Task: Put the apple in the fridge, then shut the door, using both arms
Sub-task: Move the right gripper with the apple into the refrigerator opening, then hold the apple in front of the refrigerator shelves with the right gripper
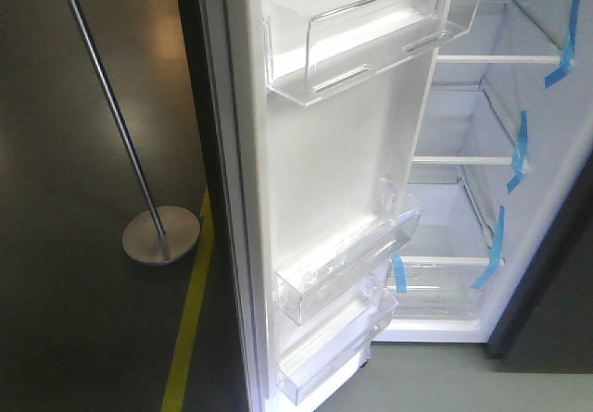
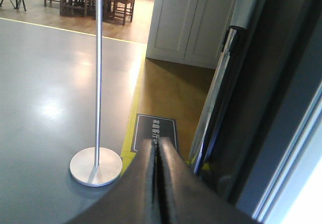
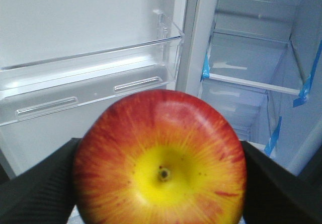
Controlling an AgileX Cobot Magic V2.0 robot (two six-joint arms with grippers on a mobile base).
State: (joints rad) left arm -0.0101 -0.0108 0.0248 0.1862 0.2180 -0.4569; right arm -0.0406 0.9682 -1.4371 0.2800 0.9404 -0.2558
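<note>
In the right wrist view my right gripper [image 3: 160, 183] is shut on the apple [image 3: 160, 158], red with a yellow patch round its dimple, black fingers [image 3: 35, 183] on both sides. It hangs before the open fridge [image 3: 251, 58] and the door's clear bin [image 3: 95, 88]. In the front view the fridge [image 1: 463, 208] stands open, white inside, with blue-taped glass shelves; the door [image 1: 343, 153] is swung wide with clear bins. Neither arm shows there. In the left wrist view my left gripper [image 2: 158, 148] is shut and empty, beside the door's dark outer face [image 2: 261, 113].
A chrome stanchion pole with a round base [image 1: 160, 234] stands on the grey floor left of the door; it also shows in the left wrist view [image 2: 95, 166]. A yellow floor line [image 1: 190, 319] runs beside the door. White cabinets [image 2: 191, 22] stand behind.
</note>
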